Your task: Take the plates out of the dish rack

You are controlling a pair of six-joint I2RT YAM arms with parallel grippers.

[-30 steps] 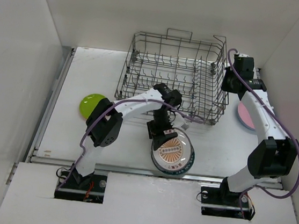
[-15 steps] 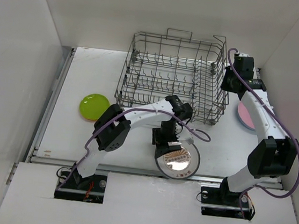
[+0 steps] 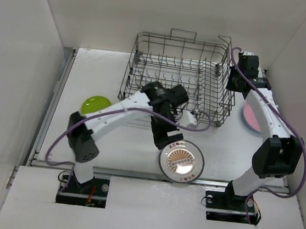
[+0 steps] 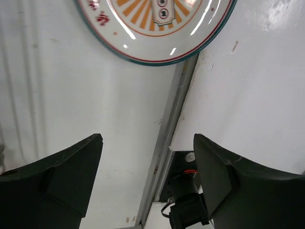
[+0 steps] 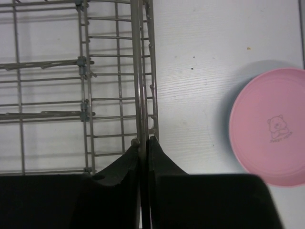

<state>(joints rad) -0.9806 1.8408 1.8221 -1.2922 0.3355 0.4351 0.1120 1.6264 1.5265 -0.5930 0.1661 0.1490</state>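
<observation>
Now, left arm extended forward over worktop (image 3: 221, 150), wrist bent down. Left hand (image 4: 147, 140) spread wide, fingers (image 4: 66, 171) holding nothing. Patterned white plate (image 4: 157, 24) flat just beyond fingertips, apart from them. Lime green plate (image 3: 94, 105) well left of this hand. Right arm stretched far. Right hand (image 5: 144, 143) pinched closed on side rim wire of dish rack (image 5: 86, 86). Pink plate (image 5: 271, 129) flat, right of that hand.

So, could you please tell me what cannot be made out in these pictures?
Lime green plate: top view, the left arm covers its right edge.
Pink plate: top view, the right arm crosses it; right wrist view, the frame's right edge cuts it.
Patterned plate: left wrist view, the top edge cuts it; its lettering is too small to read.
</observation>
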